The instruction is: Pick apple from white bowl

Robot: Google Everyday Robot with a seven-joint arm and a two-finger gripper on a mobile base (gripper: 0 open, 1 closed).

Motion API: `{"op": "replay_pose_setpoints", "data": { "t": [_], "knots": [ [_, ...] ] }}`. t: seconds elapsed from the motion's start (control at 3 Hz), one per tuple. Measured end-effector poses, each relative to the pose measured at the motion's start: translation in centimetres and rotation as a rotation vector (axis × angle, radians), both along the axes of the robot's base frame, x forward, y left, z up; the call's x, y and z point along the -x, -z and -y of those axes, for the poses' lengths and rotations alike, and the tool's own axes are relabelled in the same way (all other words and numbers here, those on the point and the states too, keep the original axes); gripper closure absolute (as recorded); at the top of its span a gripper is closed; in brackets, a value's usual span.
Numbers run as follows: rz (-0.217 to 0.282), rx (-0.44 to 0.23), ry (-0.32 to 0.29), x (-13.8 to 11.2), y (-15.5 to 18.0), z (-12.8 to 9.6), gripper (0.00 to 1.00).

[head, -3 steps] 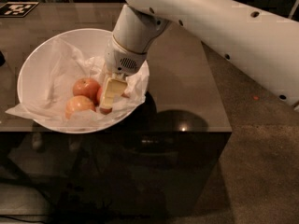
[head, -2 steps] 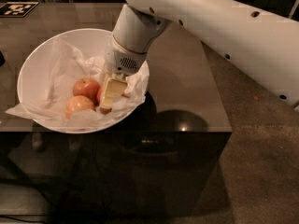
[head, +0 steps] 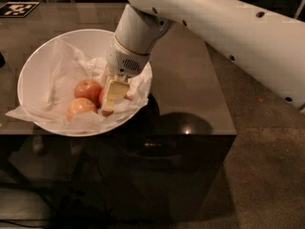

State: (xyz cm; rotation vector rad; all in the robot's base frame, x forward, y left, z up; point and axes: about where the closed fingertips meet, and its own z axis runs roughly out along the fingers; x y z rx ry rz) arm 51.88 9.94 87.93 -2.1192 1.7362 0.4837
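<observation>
Gripper (head: 114, 97) is down inside the white bowl (head: 29, 66), right half, set against the apple (head: 102, 98). Only a red sliver of the apple shows left of the cream gripper body.

Open or clamped on it: cannot tell (the far side is hidden).

Two more apples lie just left: a red one (head: 88, 88), and a paler one (head: 79, 107) nearer.

Judgement for the step: make sure the grip sits across the apple's widest part, then lift straight up and slowly, so neither neighbour nor the crumpled paper (head: 55, 73) comes along.

Writing: none readable. A black-and-white marker square (head: 18, 8) lies at the far left of the table (head: 190, 89)
</observation>
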Motion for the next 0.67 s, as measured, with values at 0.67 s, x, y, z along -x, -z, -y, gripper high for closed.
{"op": "replay_pose_setpoints", "data": {
  "t": [0.67],
  "knots": [
    [0.0,0.0,0.0,0.0,0.0,0.0,0.81]
  ]
}}
